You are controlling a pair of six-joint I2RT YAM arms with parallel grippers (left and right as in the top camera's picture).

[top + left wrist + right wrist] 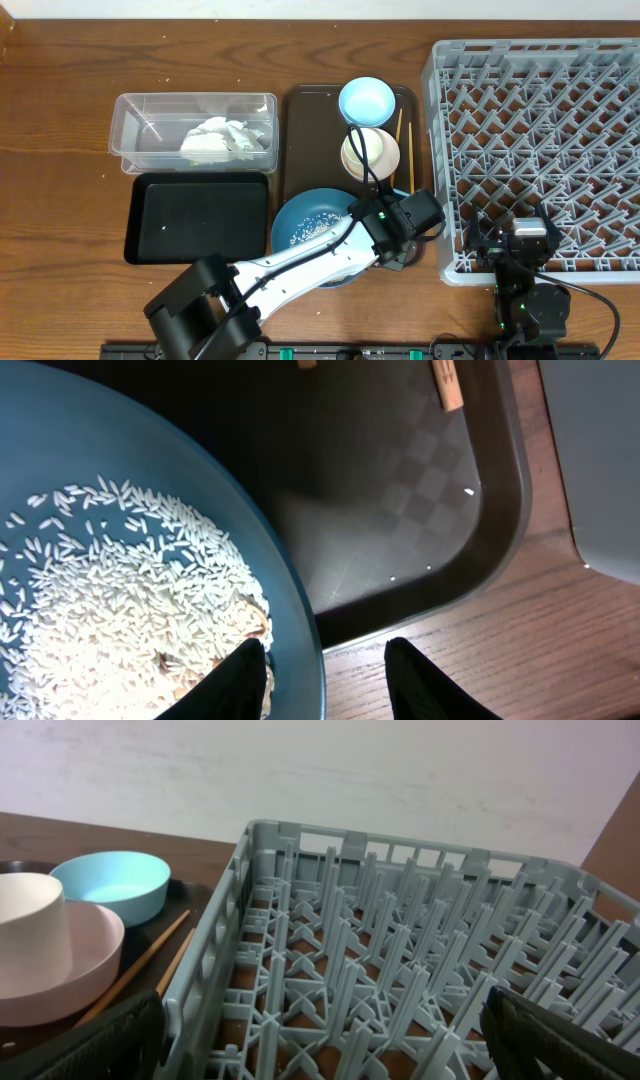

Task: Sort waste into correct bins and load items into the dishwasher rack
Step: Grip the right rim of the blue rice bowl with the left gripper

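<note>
Brown wood table (60, 100), pale wall (300, 770) behind. Tub (125, 150) holds tissue (215, 140), black tray (200, 215) right beside it. Big blue bowl (290, 225) (rice (315, 228) inside) sits at the brown tray (300, 140)'s near end; left gripper (325, 650) jaws apart, straddling its rim. Right gripper (325, 1035) gapes wide at the rack (540, 130)'s near edge.

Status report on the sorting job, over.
Left claw open, astride deep-blue bowl rim. Right claw open, empty, over rack. Rice in bowl. No obstruction seen.
</note>
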